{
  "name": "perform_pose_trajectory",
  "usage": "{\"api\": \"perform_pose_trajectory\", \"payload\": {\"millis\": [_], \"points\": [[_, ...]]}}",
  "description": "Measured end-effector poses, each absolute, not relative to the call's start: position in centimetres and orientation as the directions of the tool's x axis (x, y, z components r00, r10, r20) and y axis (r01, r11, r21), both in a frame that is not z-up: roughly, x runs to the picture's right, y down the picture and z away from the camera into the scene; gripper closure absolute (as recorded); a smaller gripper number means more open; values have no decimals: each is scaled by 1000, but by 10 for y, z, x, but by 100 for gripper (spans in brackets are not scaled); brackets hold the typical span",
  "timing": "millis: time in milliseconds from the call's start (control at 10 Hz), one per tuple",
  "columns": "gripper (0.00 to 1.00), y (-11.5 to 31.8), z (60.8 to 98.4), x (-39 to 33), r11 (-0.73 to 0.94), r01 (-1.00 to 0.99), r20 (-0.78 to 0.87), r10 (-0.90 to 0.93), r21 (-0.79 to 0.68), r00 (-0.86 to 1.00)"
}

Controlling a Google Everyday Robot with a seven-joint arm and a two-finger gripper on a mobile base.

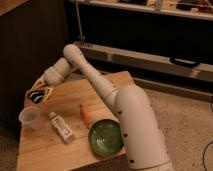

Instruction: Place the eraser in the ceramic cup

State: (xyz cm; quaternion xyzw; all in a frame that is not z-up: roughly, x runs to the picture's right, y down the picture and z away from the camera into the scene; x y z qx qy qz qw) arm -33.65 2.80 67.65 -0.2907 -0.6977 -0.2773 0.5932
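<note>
My gripper (40,93) hangs over the table's far left corner, at the end of the white arm (95,82). It is shut on a small black block with pale stripes, the eraser (39,95), held well above the wood. The ceramic cup (30,118) is a small whitish tapered cup standing upright near the left edge. It sits a short way in front of the gripper and below it, and the two do not touch. I cannot see into the cup.
On the wooden table (50,150) lie a white labelled tube (61,126), a small orange stick (85,115) and a round green plate (106,138) beside the arm's base. Dark shelving stands behind, and a dark wall is at the left.
</note>
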Motion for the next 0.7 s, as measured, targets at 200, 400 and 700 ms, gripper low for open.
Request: {"api": "perform_pose_trajectory", "payload": {"millis": [200, 400, 700], "points": [[100, 40, 667, -346, 642, 766, 980, 120, 45, -158], [100, 54, 654, -362, 596, 801, 973, 148, 55, -177], [100, 67, 632, -378, 537, 840, 969, 159, 78, -191]]}}
